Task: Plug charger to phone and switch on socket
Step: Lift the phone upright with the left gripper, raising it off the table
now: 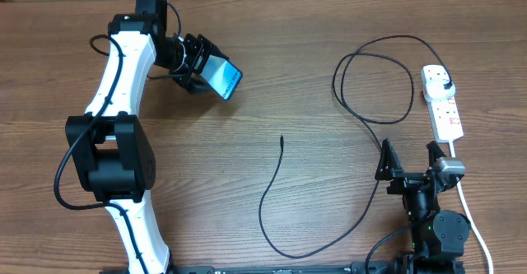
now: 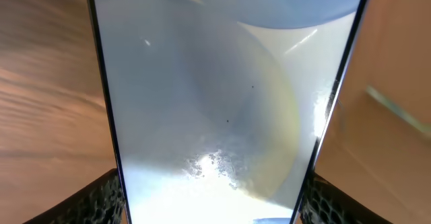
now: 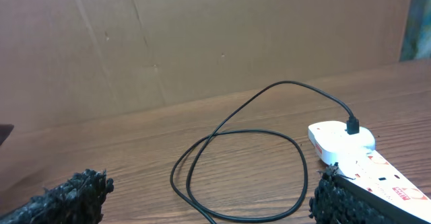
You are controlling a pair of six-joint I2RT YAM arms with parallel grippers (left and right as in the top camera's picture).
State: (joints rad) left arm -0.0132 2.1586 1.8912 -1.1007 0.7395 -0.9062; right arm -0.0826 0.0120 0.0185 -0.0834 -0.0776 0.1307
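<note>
Starting overhead. Got the left gripper (image 1: 200, 67) pinching the phone (image 1: 224, 76) across its width, with the lit cyan screen poking out past the fingertips, tilted and up off the wooden table (image 1: 272, 44). Found the right gripper (image 1: 408, 157) with fingers spread wide, gripping nothing. Spotted the socket (image 1: 445, 105) just ahead of its right-hand finger, with the white cord (image 1: 471, 212) trailing back past that finger. Can see the charger (image 1: 262, 206) plugged into the far end of the socket, looping ahead of the spread fingers, then running back past the left-hand finger and curling off to a loose tip (image 1: 282, 140), well apart from both grippers.

Over to the left wrist. Seeing pretty much only the phone (image 2: 215, 96), squeezed between the two fingers (image 2: 101, 200) at the bottom corners. Can't read the glass for glare.

Right wrist now. Got the fingers (image 3: 71, 197) wide apart with just bare table between them. Can see the charger (image 3: 296, 84) looped ahead of the gap, its plug (image 3: 353, 125) standing in the socket (image 3: 337, 140) right by the right-hand finger. Can't tell about contact there. Plain cardboard (image 3: 202, 35) beyond.
</note>
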